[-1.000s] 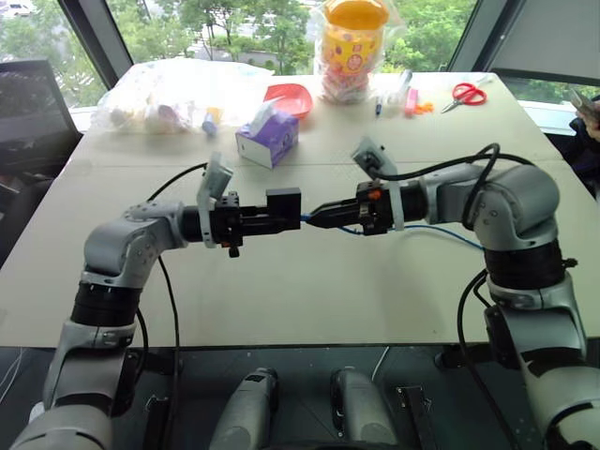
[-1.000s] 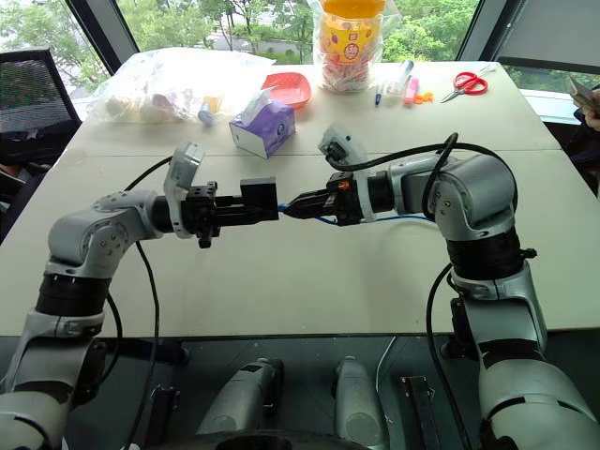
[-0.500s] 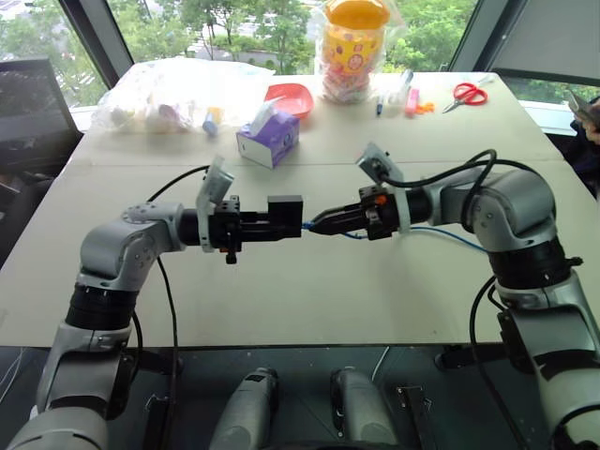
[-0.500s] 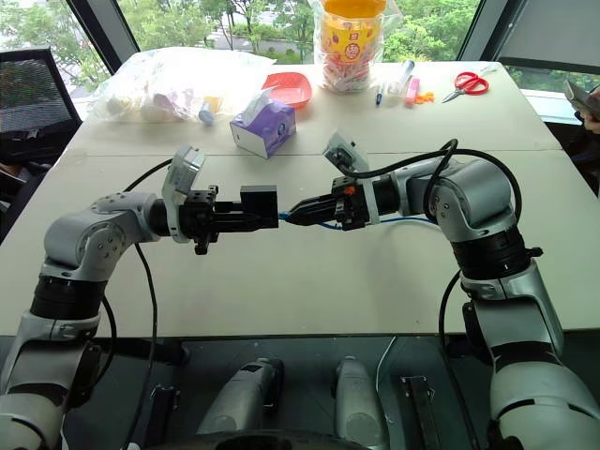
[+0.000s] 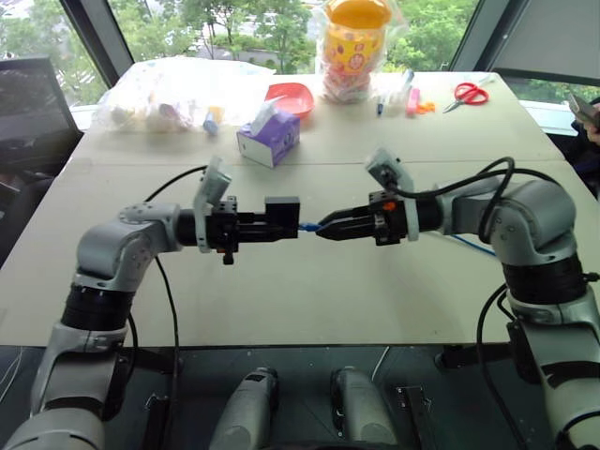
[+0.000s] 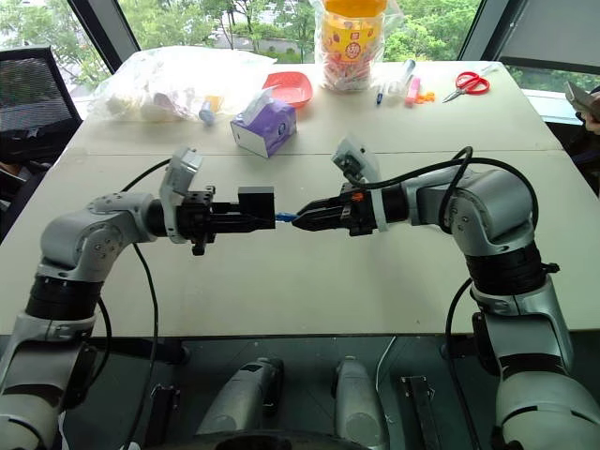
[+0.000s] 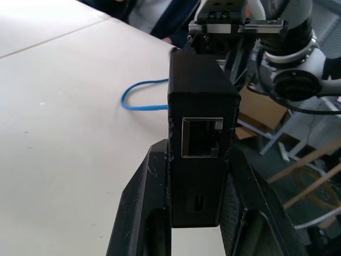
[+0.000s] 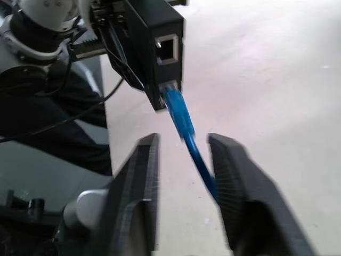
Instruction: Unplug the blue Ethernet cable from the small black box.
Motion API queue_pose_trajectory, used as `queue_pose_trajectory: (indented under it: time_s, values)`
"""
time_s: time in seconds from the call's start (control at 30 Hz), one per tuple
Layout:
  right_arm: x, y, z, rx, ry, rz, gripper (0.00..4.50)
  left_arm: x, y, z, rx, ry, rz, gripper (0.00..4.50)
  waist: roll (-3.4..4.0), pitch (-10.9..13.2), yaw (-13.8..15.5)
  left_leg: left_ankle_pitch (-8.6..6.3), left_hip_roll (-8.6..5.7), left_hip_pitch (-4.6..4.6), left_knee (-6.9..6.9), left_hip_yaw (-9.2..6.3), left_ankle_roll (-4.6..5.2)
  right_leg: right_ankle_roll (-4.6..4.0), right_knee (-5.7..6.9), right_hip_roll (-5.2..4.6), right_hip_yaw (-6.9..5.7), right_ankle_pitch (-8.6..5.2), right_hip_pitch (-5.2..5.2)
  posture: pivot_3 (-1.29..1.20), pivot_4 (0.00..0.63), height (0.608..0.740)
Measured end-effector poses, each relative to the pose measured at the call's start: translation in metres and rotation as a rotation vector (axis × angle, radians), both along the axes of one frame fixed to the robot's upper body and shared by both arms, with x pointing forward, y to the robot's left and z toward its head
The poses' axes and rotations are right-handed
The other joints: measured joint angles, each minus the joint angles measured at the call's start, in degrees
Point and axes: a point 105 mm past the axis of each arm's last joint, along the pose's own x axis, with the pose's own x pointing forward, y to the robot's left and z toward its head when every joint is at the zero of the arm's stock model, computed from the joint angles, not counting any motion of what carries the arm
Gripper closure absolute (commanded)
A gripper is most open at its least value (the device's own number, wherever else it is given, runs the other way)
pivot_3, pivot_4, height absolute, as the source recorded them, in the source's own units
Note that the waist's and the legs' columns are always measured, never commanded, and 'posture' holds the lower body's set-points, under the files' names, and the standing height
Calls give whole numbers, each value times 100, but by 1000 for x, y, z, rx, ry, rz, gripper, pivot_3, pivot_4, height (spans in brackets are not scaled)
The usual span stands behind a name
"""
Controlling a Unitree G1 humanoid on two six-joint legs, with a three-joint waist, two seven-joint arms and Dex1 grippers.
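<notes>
The left gripper (image 5: 265, 228) was clamped on the small black box (image 5: 282, 217), holding it in the air above the table (image 5: 309, 300) with its fingers pointing across toward the other arm. In the left wrist view the box (image 7: 201, 138) sat wedged between the two black fingers (image 7: 141, 213), one open port facing the camera. The right gripper (image 5: 328, 228) pointed back at the box from the opposite side, its tips just beside the box face but not touching it. In the right wrist view its fingers (image 8: 133, 197) stood parted, with the blue Ethernet cable (image 8: 184, 125) running between them and apparently free of either pad, though the blur there made contact hard to rule out. The cable's plug end met the lower part of the box face, below a second, empty port; whether it was still seated or had just come out could not be told. Behind the right gripper the cable trailed down onto the table (image 5: 476, 246). Further back, well apart from both arms, stood a purple tissue box (image 5: 268, 138), a red dish (image 5: 289, 97) and red scissors (image 5: 466, 93).
</notes>
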Motion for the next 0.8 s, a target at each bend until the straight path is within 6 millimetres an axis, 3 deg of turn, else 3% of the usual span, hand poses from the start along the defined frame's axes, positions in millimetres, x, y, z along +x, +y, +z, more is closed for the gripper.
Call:
queue_pose_trajectory:
  time_s: [0.07,0.53,0.63,0.73,0.8]
  values:
    - [-1,3,0,6,9,1,398,0,-2,-1,-5,3,-7,3978,0,0,2,0,0,0,0,0,0,1,0,0,0,0,0,0,150,740]
    - [-2,23,6,35,80,37,398,-2,-8,0,-22,-1,-26,3978,0,0,2,0,0,-2,0,0,0,15,-1,1,0,9,0,0,150,740]
    - [-2,25,8,38,77,42,1238,-3,-9,0,-25,-1,-28,3978,0,0,-1,0,0,-2,1,0,0,17,0,2,0,10,0,0,150,740]
    - [-2,26,8,37,77,46,2715,-3,-10,0,-28,0,-30,3978,0,0,-2,0,0,-2,0,0,0,17,0,2,0,10,0,0,150,740]
    - [-1,25,7,31,77,41,2715,-3,-10,0,-28,0,-31,3978,0,0,-2,0,0,-2,0,0,0,17,0,2,-1,10,0,0,150,740]
